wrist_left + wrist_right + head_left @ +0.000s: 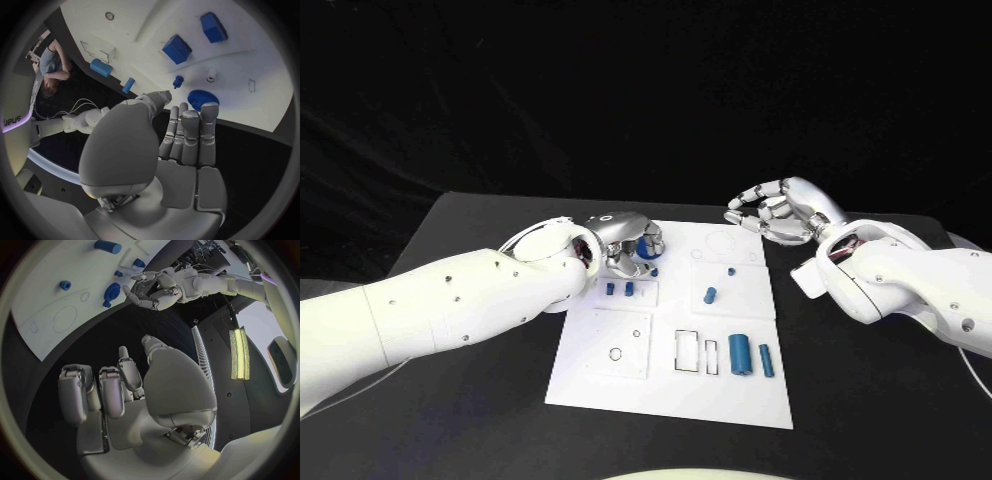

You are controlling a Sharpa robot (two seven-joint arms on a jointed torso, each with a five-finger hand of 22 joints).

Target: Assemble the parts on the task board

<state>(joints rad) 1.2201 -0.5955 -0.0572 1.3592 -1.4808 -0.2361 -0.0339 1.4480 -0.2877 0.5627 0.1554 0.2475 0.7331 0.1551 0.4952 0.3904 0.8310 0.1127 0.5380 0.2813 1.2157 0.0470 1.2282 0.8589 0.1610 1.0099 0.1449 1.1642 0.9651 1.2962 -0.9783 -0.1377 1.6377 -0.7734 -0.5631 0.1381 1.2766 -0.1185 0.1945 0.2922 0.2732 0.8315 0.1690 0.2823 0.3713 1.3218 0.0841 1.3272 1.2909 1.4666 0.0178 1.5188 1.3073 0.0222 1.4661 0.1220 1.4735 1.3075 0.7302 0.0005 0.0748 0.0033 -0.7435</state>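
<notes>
Your left hand's fingertips hover just above the blue gear, fingers held close together and nearly straight, thumb reaching alongside. It reads as a reach toward the gear, before any touch or grasp. In the head view the left hand covers the gear at the task board's far left corner, probably so the gear can be settled onto its seat there.

Moving outward from the gear: a small blue peg stands just beside it on the board, and two blue blocks lie further in. Near the board's middle lies a short blue pin, and toward the near edge two blue cylinders lie side by side next to empty rectangular outlines.

Your right hand hovers off the board's far right corner, well apart from the gear, fingers curled inward on nothing. It looks parked there to keep clear while the left hand works.

Most parts lie loose, so you are early in the assembly.
</notes>
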